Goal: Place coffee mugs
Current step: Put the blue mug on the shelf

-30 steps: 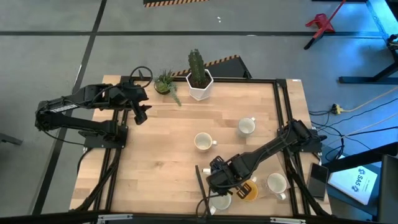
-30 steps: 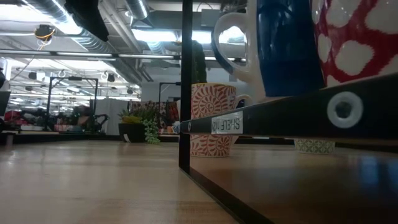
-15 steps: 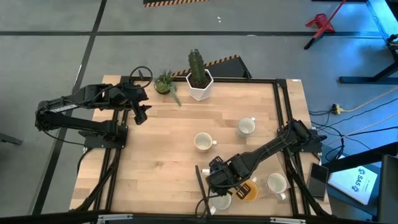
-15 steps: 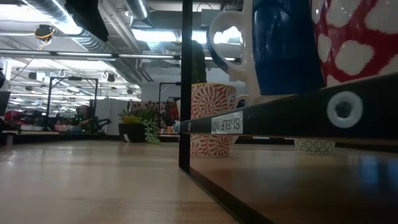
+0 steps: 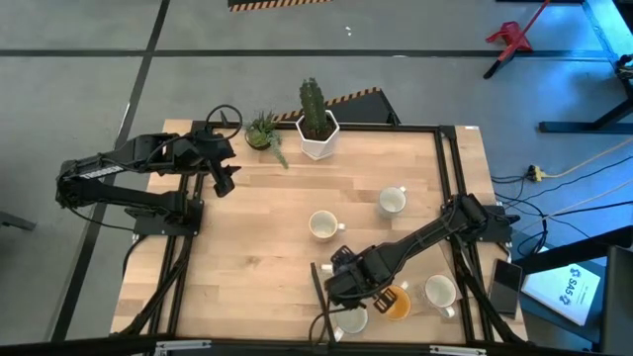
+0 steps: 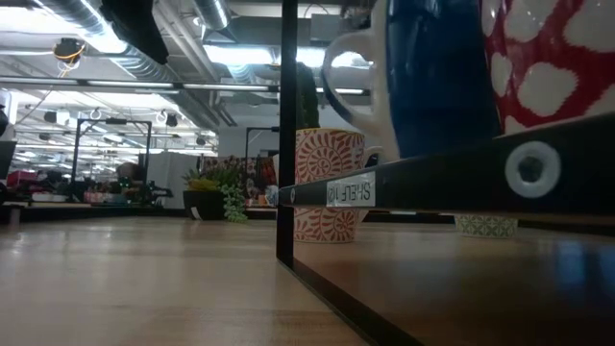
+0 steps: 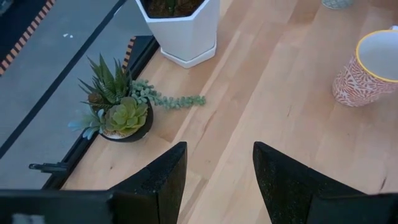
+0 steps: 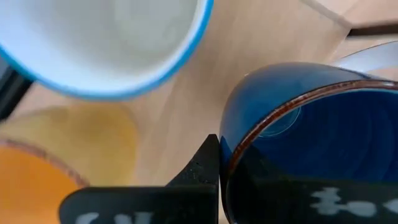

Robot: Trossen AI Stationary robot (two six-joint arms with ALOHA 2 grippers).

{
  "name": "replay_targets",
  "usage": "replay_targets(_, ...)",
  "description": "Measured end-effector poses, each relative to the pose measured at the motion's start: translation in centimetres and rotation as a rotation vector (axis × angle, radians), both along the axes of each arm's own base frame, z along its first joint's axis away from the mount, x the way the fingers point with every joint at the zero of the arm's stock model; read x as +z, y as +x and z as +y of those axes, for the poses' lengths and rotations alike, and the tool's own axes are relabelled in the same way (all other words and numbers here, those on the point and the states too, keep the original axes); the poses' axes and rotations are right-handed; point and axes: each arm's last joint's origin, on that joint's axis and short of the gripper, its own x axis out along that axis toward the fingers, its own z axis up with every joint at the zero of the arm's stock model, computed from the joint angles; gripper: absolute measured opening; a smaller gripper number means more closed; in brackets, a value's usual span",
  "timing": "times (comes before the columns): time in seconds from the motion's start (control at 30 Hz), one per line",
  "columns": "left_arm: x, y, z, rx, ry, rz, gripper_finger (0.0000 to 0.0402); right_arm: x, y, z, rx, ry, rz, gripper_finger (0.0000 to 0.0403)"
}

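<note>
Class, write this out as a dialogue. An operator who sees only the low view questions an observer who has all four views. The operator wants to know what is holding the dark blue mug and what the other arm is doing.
Operator: I see the dark blue mug up above the shelf rail. What holds it?
Observer: The right claw. Its wrist view shows a dark finger against the mug's rim.
Operator: Where is the left arm?
Observer: The left claw is open with nothing in it, at the table's far left corner by a succulent.
</note>
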Motion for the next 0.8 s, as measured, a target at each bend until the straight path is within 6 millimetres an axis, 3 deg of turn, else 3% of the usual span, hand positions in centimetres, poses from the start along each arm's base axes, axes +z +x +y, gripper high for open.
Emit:
replay_targets(0.4, 0.0, 0.0, 0.0, 0.000, 0.000, -0.001, 0.0179, -0.3, 1.0, 0.7, 0.046, 0.065, -0.080, 0.0000)
replay_targets(0.8, 0.0, 0.0, 0.0, 0.000, 0.000, -0.002, 0.0179, -1.3, 1.0, 0.8, 0.078, 0.012, -0.043, 0.0000)
